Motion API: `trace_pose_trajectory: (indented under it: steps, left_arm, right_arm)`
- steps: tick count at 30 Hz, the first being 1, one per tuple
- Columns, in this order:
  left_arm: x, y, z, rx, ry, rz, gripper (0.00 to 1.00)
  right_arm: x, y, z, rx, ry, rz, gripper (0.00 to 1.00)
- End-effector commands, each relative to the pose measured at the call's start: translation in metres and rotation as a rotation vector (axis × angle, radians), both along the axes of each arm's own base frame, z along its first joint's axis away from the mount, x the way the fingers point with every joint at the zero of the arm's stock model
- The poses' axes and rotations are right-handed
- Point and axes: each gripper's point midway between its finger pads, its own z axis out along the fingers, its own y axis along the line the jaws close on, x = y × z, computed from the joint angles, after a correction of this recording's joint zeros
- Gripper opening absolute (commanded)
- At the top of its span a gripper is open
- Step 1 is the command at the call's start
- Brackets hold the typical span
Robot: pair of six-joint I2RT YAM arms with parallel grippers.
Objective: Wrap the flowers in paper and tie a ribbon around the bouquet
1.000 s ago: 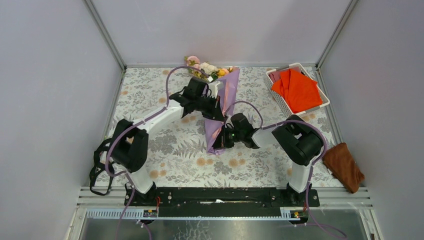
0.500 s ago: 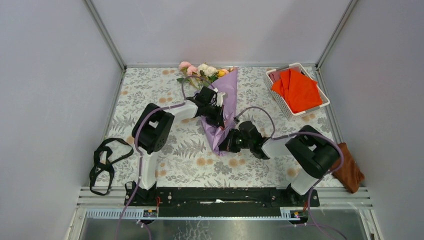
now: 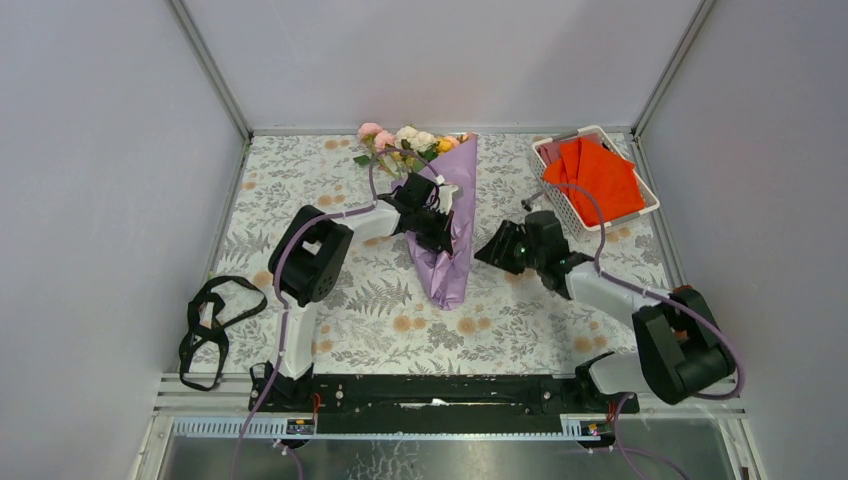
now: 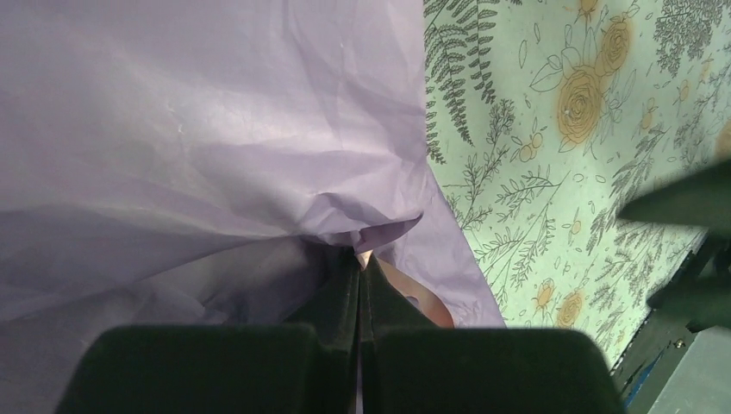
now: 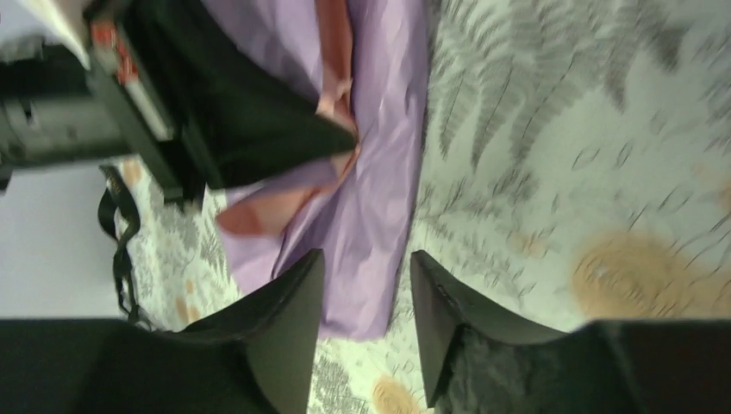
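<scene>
The bouquet [image 3: 452, 250] lies on the floral table [image 3: 300, 190], a lilac paper [image 4: 198, 112] cone with its narrow end toward me. Pink, white and yellow flowers [image 3: 402, 140] stick out of its far end. My left gripper [image 3: 440, 232] sits over the cone's middle; in its wrist view the left gripper [image 4: 359, 259] is shut on the peach ribbon at the paper. My right gripper [image 3: 483, 255] hovers just right of the cone. The right gripper [image 5: 366, 259] is open and holds nothing, with the paper [image 5: 379, 198] beyond its tips. The black strap [image 3: 207, 322] lies in loops at the table's left edge.
A white basket [image 3: 588, 131] holding folded orange-red cloth [image 3: 598, 178] stands at the back right, behind my right arm. Grey walls close in the table on the left, the back and the right.
My right gripper has let go of the cone's narrow end, opened, and drawn back to the right. The left gripper has stayed shut on the peach ribbon, and the cone has swung slightly.
</scene>
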Motion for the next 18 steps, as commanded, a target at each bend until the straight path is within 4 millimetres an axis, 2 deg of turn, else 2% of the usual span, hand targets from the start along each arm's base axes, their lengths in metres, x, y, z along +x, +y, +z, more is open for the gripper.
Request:
trace_pose_trajectory:
  steps: [1, 5, 6, 8, 10, 14, 18]
  left_arm:
    - [0.008, 0.006, -0.005, 0.054, -0.075, -0.014, 0.00]
    - [0.005, 0.005, 0.010, 0.036, -0.079, -0.022, 0.00]
    - [0.002, 0.003, 0.016, 0.029, -0.082, -0.029, 0.00]
    - [0.000, 0.000, 0.030, 0.010, -0.103, -0.040, 0.00]
    - [-0.001, -0.004, 0.044, -0.009, -0.126, -0.053, 0.00]
    - [0.000, -0.010, 0.065, -0.034, -0.156, -0.072, 0.00]
    - [0.003, -0.012, 0.064, -0.027, -0.169, -0.081, 0.00]
  right_arm:
    - [0.038, -0.009, 0.002, -0.087, -0.032, 0.084, 0.53]
    - [0.055, 0.003, -0.025, -0.057, 0.030, 0.137, 0.53]
    - [0.059, 0.006, -0.033, -0.055, 0.042, 0.141, 0.49]
    - [0.066, 0.012, -0.050, -0.047, 0.069, 0.149, 0.35]
    - [0.074, 0.020, -0.059, -0.012, 0.076, 0.154, 0.22]
    - [0.074, 0.050, -0.065, 0.140, 0.096, 0.168, 0.02]
    - [0.059, 0.076, -0.057, 0.231, 0.093, 0.160, 0.00]
